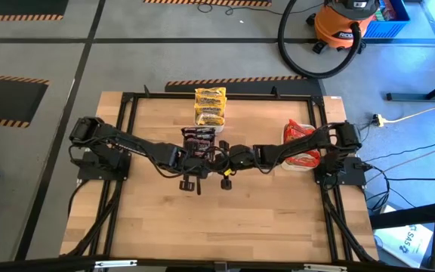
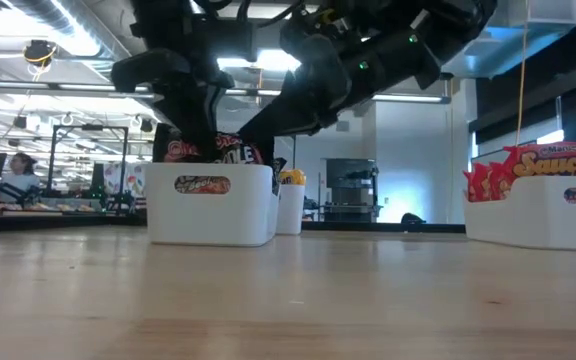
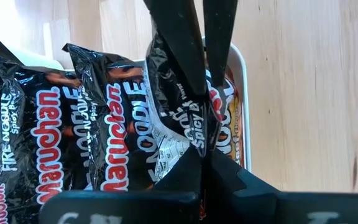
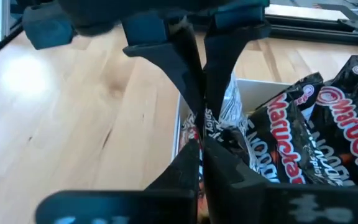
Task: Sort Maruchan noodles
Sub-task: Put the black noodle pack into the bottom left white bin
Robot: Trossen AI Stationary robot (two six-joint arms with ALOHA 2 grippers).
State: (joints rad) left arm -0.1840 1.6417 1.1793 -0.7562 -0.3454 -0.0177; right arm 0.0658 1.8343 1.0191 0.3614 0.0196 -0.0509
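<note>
Sorting nears its close, by the look of it: both arms meet over the middle white tray (image 1: 189,143) at table centre. Left gripper (image 3: 202,87) is pinched tight on the crinkled edge of a black Maruchan packet (image 3: 179,134) standing w/ others of its kind in that tray; right gripper (image 4: 201,102) is clamped on what appears to be the same packet's foil edge from the opposite side. Yellow packets (image 1: 210,106) fill a tray toward the far edge, red ones (image 1: 299,143) a tray under the right arm; no loose packets seen on the boards. Next move likely needs just the left grip released and a clean lift, w/out dragging the packet back out. Surface: pale wood-plank tabletop (image 1: 225,219) in a black frame. Beyond it, taped concrete floor, an orange shop vac (image 1: 343,24) and its hose.
</note>
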